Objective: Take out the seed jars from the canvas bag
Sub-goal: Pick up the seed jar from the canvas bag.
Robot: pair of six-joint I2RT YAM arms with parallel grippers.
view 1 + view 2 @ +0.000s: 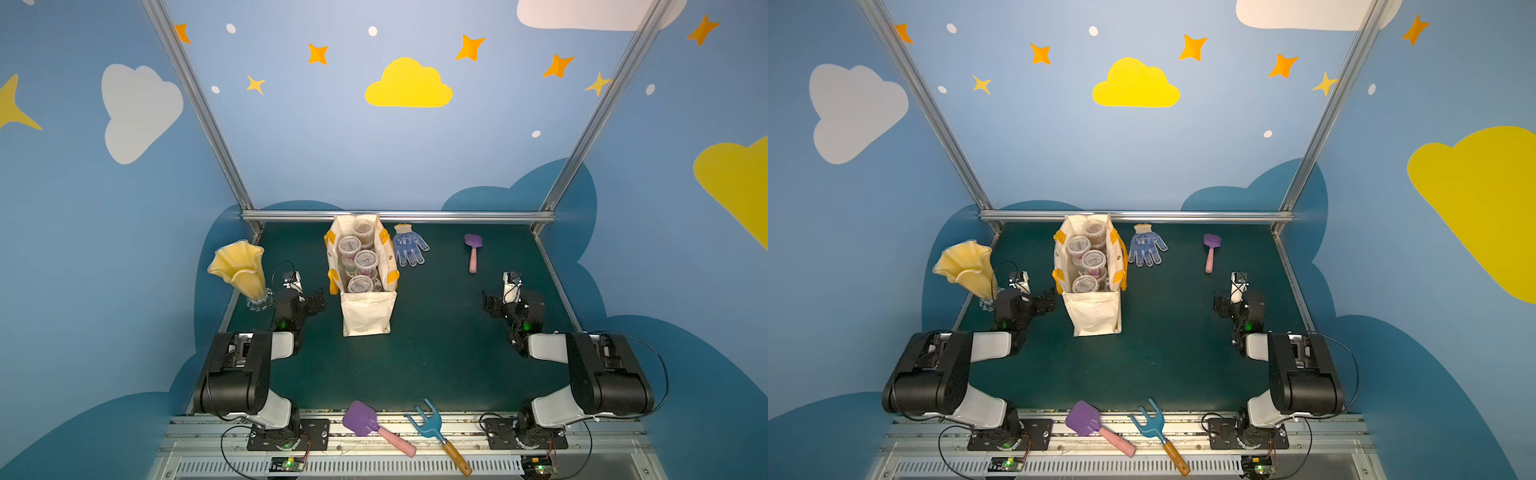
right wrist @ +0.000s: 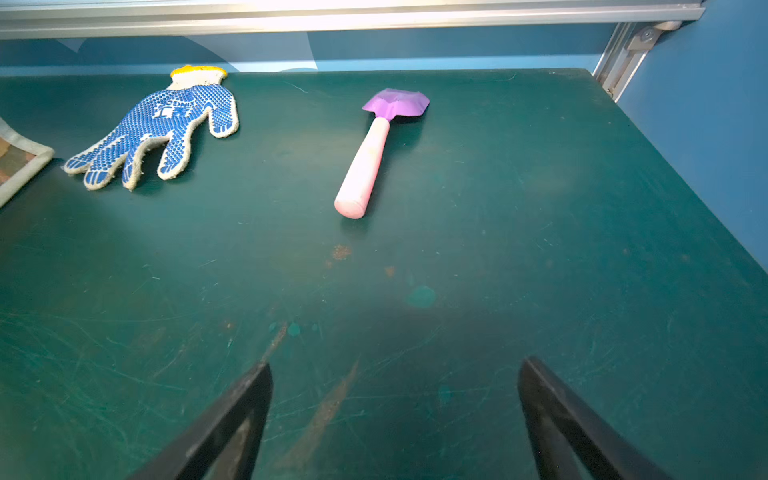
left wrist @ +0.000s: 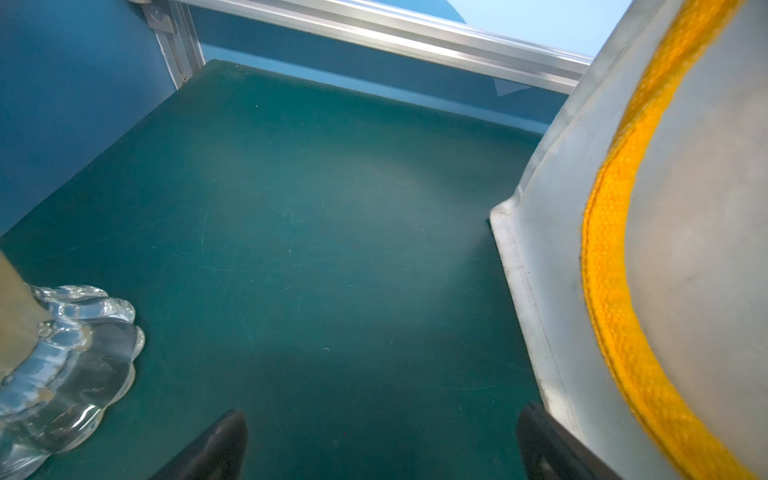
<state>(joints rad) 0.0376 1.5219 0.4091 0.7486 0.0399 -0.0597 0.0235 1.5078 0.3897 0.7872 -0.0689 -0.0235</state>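
Seed jars [image 1: 360,284] in canvas bag [image 1: 366,313] — left end effector [image 1: 318,300] just beside it, nearer; right end effector [image 1: 489,302] well apart — both released.

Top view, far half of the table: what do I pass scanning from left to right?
yellow ruffled vase → canvas bag, with the seed jars inside it → blue dotted glove → small purple shovel
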